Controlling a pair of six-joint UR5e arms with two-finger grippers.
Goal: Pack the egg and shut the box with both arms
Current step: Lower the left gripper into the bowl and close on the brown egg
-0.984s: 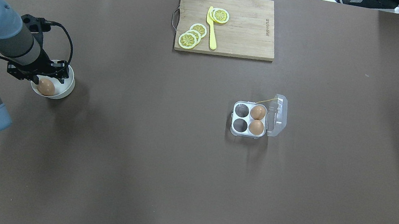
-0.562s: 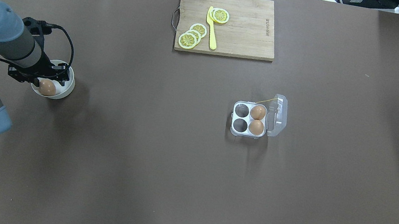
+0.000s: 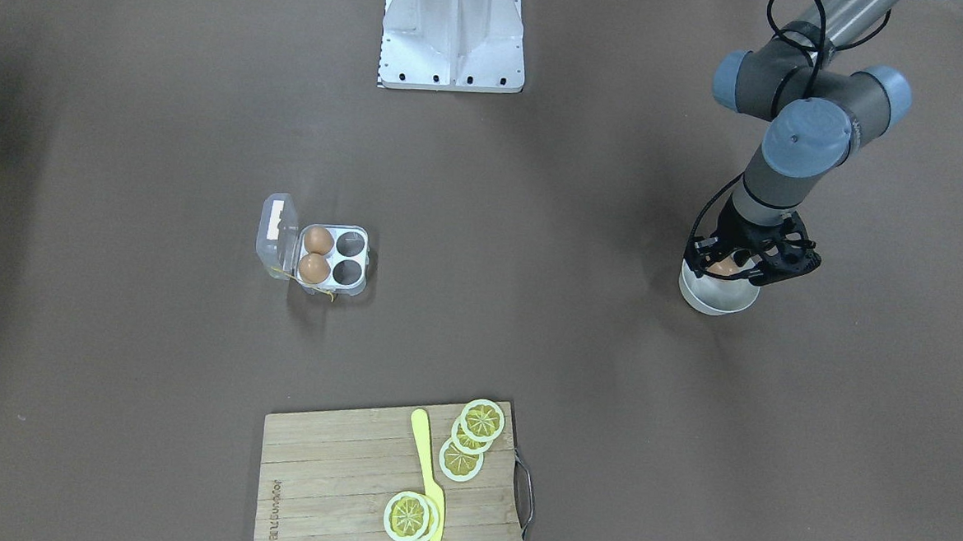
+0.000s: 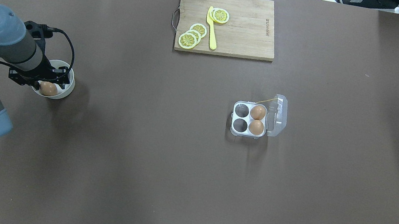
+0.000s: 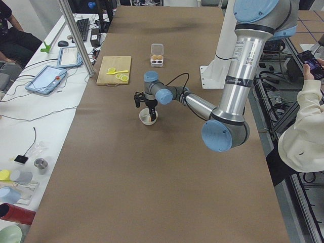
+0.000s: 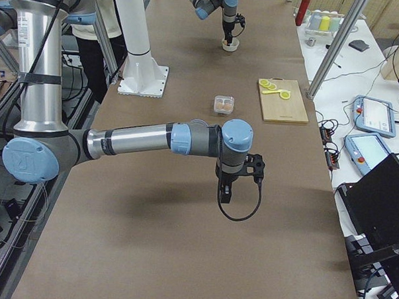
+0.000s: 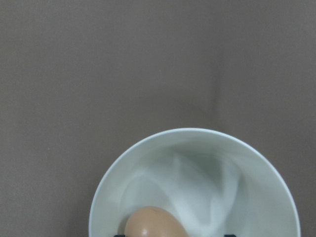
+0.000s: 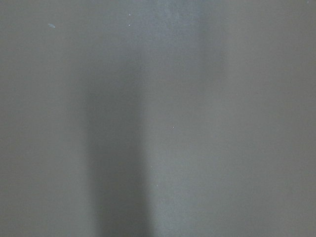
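Left gripper [image 4: 43, 82] is down in the white bowl [image 4: 69, 84], and the egg [image 4: 49, 89] sits right between my jaws, low in the bowl and closer to one finger than the other. In my wrist view the two black tips just peek in at the bottom edge, set wide, with the top of the egg between them. So I'd call the jaws spread open with nothing gripped. Too little of the fingers shows to say if either touches the shell.

The box [image 4: 234, 117] is well away from these jaws, out across the brown table [image 4: 174, 164] toward my right side. Its lid [image 4: 278, 115] is flipped open on the far side from my left jaws. Two other eggs [image 4: 258, 112] fill the cups next to the lid, and the two cups nearer my jaws are empty.

Right gripper [image 6: 225, 192] only shows in the side camera, pointing down above bare table, with the box some way beyond it. Whether those jaws are open or closed, honestly can't tell.
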